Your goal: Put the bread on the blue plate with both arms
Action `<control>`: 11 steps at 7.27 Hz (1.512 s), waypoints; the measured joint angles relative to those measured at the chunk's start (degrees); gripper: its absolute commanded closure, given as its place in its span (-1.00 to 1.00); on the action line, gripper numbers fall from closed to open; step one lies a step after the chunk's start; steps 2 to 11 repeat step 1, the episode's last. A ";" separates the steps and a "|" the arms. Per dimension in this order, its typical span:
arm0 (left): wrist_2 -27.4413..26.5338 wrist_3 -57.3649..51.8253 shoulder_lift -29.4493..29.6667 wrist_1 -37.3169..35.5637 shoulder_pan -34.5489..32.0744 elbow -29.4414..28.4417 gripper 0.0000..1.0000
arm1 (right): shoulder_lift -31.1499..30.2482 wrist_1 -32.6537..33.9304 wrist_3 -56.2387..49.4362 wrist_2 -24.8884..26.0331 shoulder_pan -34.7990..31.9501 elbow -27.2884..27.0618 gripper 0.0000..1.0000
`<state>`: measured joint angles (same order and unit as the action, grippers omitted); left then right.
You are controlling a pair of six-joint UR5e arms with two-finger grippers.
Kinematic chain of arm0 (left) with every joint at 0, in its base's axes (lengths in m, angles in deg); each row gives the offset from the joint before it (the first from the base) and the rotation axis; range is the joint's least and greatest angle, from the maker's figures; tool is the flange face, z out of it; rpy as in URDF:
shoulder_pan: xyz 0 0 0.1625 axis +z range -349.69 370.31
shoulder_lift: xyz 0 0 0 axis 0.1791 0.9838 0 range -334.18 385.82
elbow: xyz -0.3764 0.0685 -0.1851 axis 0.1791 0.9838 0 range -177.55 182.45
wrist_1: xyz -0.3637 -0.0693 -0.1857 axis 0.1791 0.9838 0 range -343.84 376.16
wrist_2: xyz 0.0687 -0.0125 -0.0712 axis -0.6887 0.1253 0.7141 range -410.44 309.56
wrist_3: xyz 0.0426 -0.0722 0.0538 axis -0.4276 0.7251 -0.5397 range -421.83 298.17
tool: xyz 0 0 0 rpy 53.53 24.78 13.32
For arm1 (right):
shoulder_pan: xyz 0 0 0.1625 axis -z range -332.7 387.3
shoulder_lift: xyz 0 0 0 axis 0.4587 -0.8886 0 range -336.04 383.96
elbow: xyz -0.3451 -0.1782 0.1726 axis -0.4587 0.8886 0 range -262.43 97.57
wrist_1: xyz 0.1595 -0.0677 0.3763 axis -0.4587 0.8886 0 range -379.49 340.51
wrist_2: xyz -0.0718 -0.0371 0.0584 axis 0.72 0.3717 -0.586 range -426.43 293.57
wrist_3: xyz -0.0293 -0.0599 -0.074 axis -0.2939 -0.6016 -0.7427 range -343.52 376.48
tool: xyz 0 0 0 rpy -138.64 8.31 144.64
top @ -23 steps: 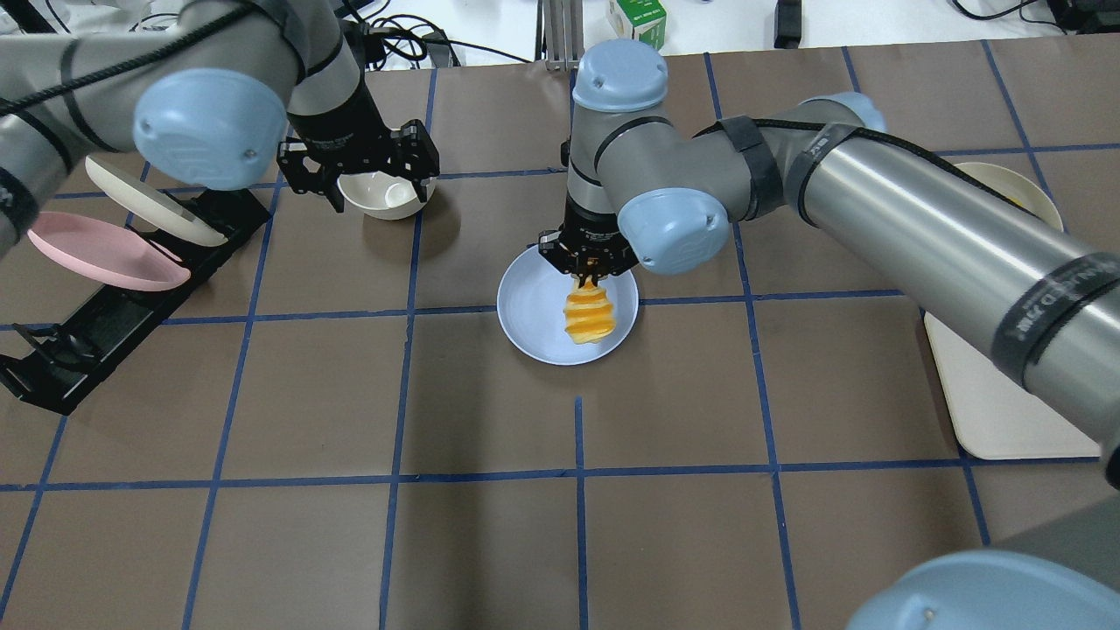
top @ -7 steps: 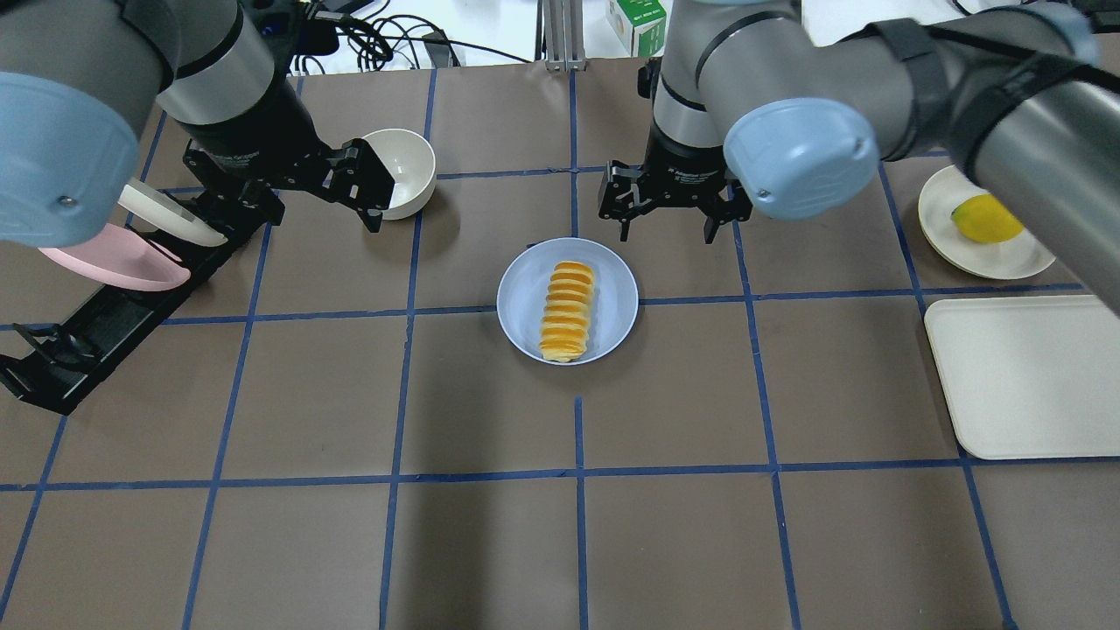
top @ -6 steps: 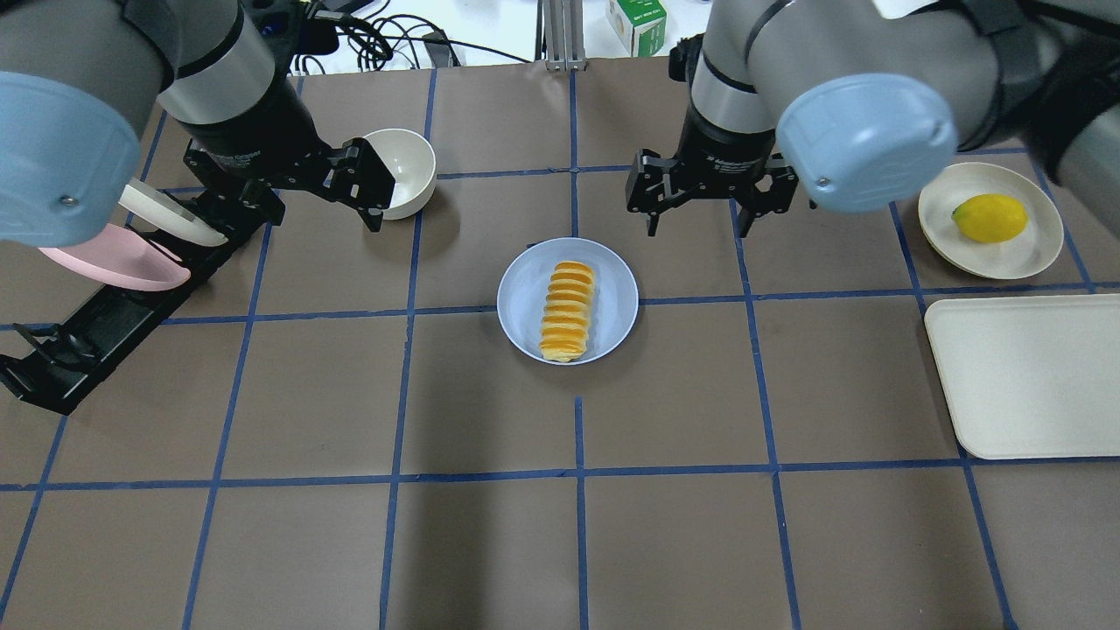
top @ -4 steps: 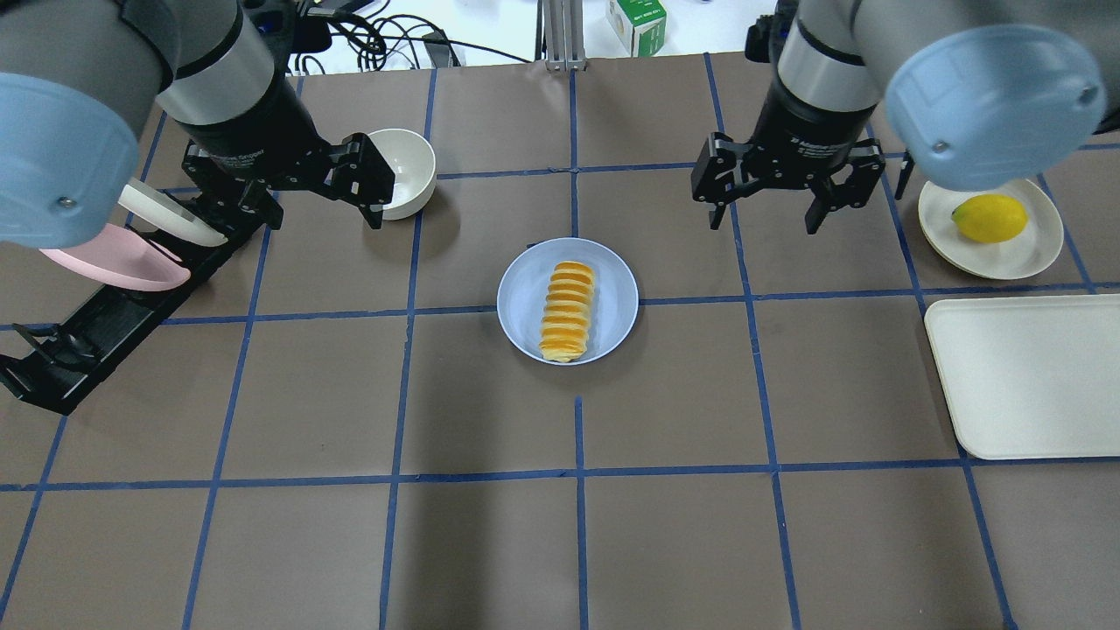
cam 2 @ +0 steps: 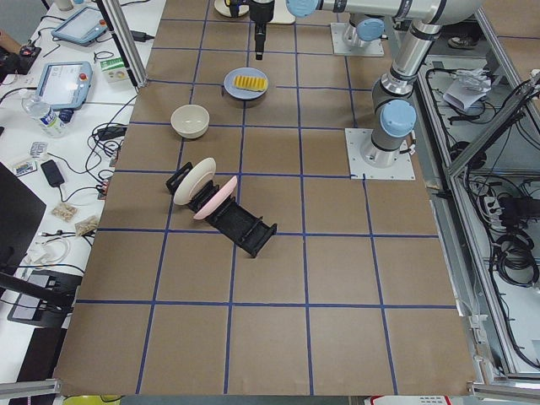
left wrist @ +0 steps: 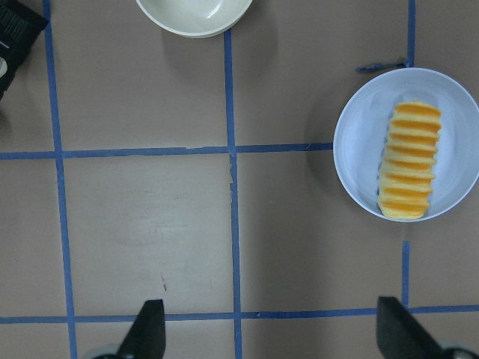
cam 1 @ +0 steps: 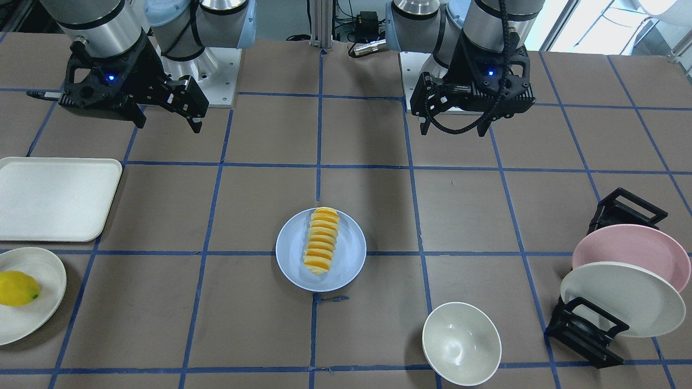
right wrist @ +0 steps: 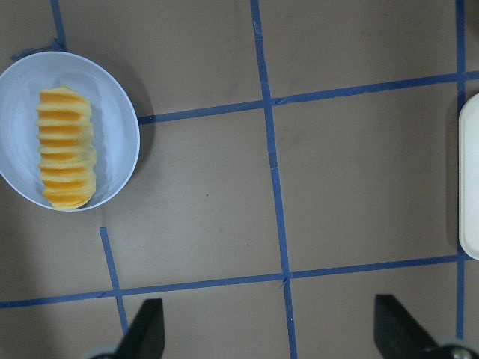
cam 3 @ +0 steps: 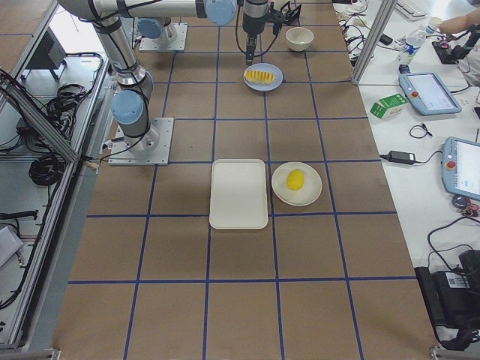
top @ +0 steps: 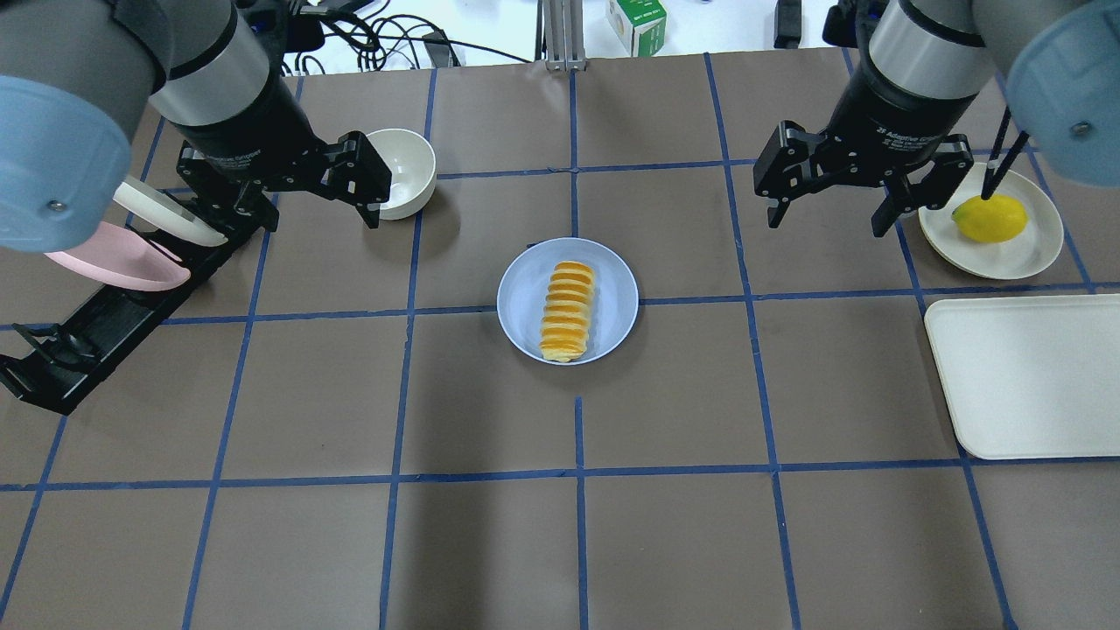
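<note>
The bread (top: 567,311), a ridged orange and pale yellow loaf, lies flat along the middle of the blue plate (top: 521,302) at the table's centre. It also shows in the front view (cam 1: 321,240), the left wrist view (left wrist: 409,170) and the right wrist view (right wrist: 66,149). My left gripper (top: 284,210) is open and empty, raised to the plate's far left beside the white bowl. My right gripper (top: 826,226) is open and empty, raised to the plate's far right near the lemon plate. Neither gripper touches the bread or the plate.
A white bowl (top: 402,162) stands at the back left. A black rack (top: 114,324) holds a pink plate (top: 114,267) and a cream plate (top: 166,214). A lemon (top: 989,219) sits on a cream plate (top: 1032,254); a cream tray (top: 1024,376) lies at the right.
My right gripper let go of the bread, opened, rose and moved right, away from the blue plate. The bread now lies flat on the plate. My left gripper rose and moved left.
</note>
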<state>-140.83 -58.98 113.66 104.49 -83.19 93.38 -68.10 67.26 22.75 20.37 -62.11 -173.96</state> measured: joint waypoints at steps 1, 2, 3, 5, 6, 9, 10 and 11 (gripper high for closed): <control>0.02 -0.07 -0.23 0.03 -0.01 0.02 -1.00 | -0.05 -0.01 0.00 0.41 0.00 -0.03 -1.00; 0.02 -0.07 -0.23 0.03 -0.01 0.02 -1.00 | -0.05 -0.01 0.00 0.41 0.00 -0.03 -1.00; 0.02 -0.07 -0.23 0.03 -0.01 0.02 -1.00 | -0.05 -0.01 0.00 0.41 0.00 -0.03 -1.00; 0.02 -0.07 -0.23 0.03 -0.01 0.02 -1.00 | -0.05 -0.01 0.00 0.41 0.00 -0.03 -1.00; 0.02 -0.07 -0.23 0.03 -0.01 0.02 -1.00 | -0.05 -0.01 0.00 0.41 0.00 -0.03 -1.00; 0.02 -0.07 -0.23 0.03 -0.01 0.02 -1.00 | -0.05 -0.01 0.00 0.41 0.00 -0.03 -1.00; 0.02 -0.07 -0.23 0.03 -0.01 0.02 -1.00 | -0.05 -0.01 0.00 0.41 0.00 -0.03 -1.00; 0.02 -0.07 -0.23 0.03 -0.01 0.02 -1.00 | -0.05 -0.01 0.00 0.41 0.00 -0.03 -1.00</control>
